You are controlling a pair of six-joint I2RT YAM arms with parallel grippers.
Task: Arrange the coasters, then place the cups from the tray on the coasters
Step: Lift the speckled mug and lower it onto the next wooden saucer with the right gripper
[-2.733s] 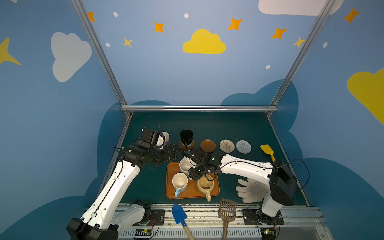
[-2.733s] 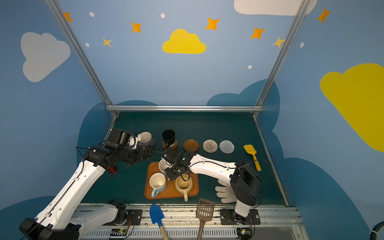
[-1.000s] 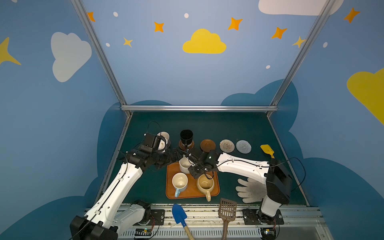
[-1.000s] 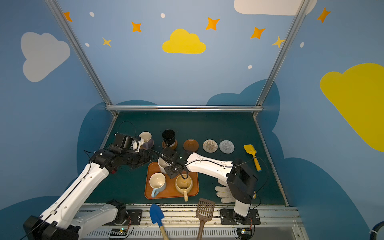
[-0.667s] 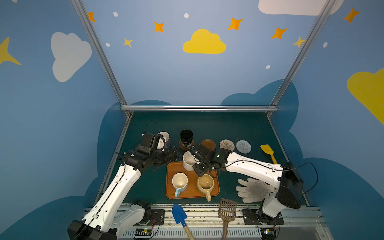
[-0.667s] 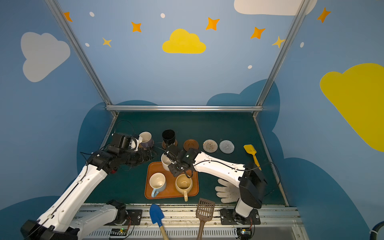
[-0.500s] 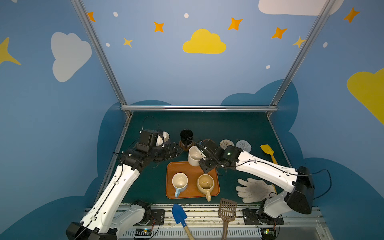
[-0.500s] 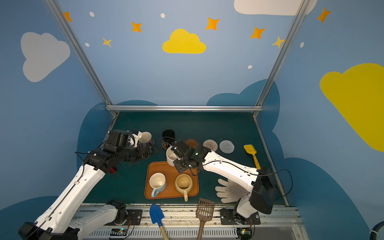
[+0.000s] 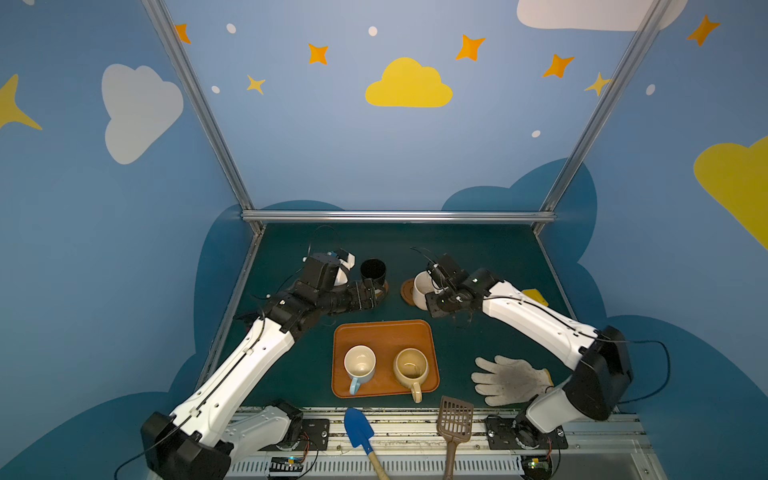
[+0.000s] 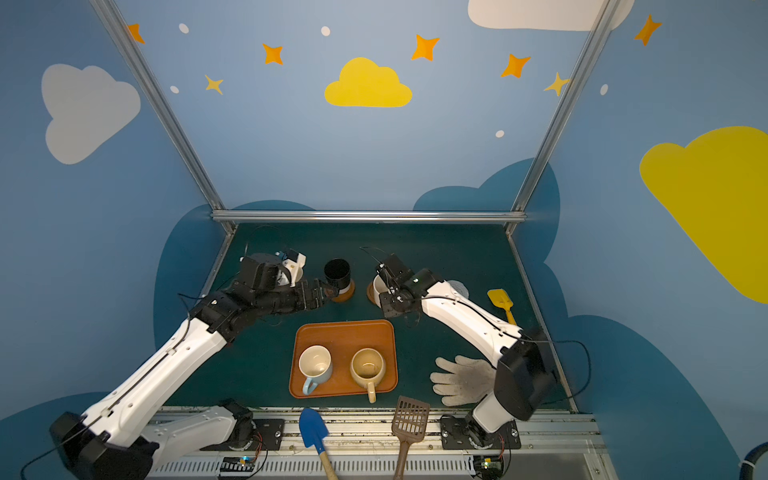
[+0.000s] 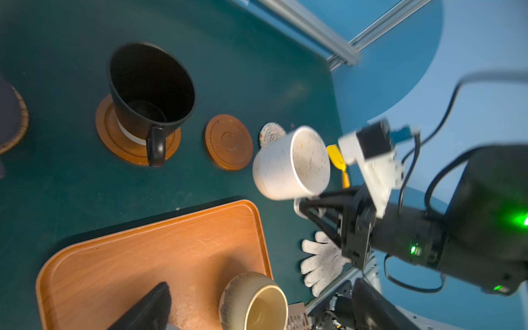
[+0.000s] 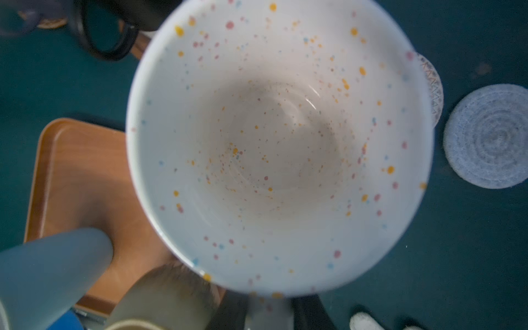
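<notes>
Dark green tabletop inside a blue booth painted with clouds and stars; we're working the back row.

We're carrying the speckled white mug [image 11: 291,164] in the right gripper [image 11: 310,204], jaws clamped on its handle. The mug is tilted, mouth leaning back toward the arm, and is hanging just above the bare brown wooden coaster [image 11: 228,142]. In the left wrist view its base is sitting off to one side of the disc, toward the cream rope coaster [image 11: 271,133]. In a top view the mug [image 9: 422,289] is overlapping that coaster's rim [image 9: 406,291]. So the set-down, as we're reading it, turns on shifting toward the black mug [image 9: 372,272] and levelling out before lowering.

The left gripper [image 9: 380,294] is standing wide open, holding nothing, just beside the black mug, which is already sitting on its own wooden coaster [image 11: 120,137]. The right arm is plainly the nearer one to the target disc.

The grey-white rope coaster [image 12: 488,135] is lying empty further along. The light blue mug [image 9: 360,365] and tan-yellow mug [image 9: 411,366] are waiting on the tray [image 9: 384,332], handles pointing at the front rail.

We're seeing no readable labels or writing anywhere.
</notes>
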